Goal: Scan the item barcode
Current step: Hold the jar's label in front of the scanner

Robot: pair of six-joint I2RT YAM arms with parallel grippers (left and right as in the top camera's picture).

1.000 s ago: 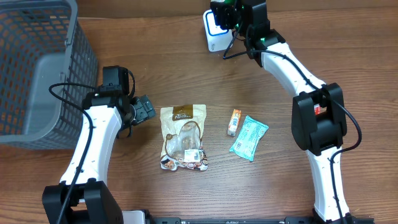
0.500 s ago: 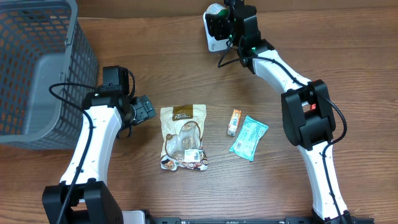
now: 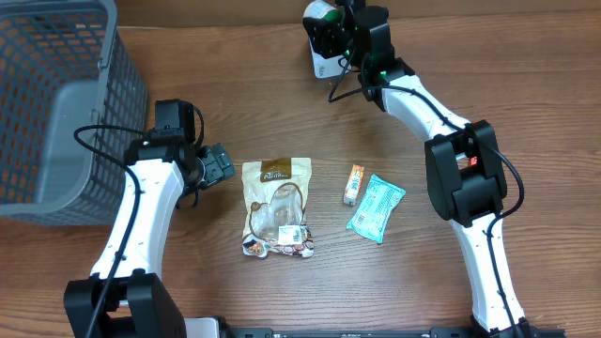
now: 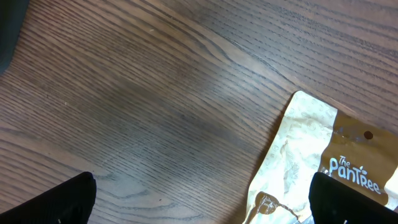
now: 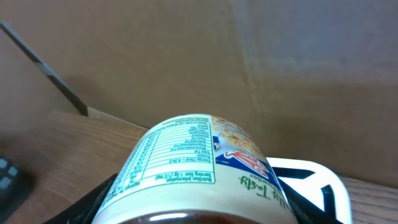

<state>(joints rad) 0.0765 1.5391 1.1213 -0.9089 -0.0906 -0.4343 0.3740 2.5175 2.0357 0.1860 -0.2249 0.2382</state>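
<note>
Two arms at a wooden desk [image 3: 235, 84]. Far left is a grey mesh basket [image 3: 56, 103], well apart from the other things on the desk.

Left claw [image 3: 216, 167] is just left of the brown PanTree pouch [image 3: 275, 207], open wide and holding nothing. Its wrist view shows black fingertips [image 4: 56, 199] in the bottom corners with bare wood between them. The pouch's top-left corner pokes in from the right. Can't tell whether the claw touches the desk.

The pouch lies flat mid-desk, label up, with its top edge toward the far side.

Right of the pouch is a small orange packet [image 3: 353, 184]. A teal wrapper [image 3: 376, 207] lies angled just beside it. Can't tell if those two touch. Both are well apart from either claw.

At the far edge, right of centre, is a white scanner [image 3: 324, 64]. Right claw [image 3: 331, 28] is up there, gripping the item. The item is a cream cup [image 3: 317, 16] with green print.

The right wrist view shows the cup's nutrition panel facing the camera, with a dark finger on each side of the body. The scanner's white housing sits directly behind and below the cup, to its right. Cup and scanner are close, but contact isn't clear. No barcode is readable in any view, so can't tell which way it faces.
</note>
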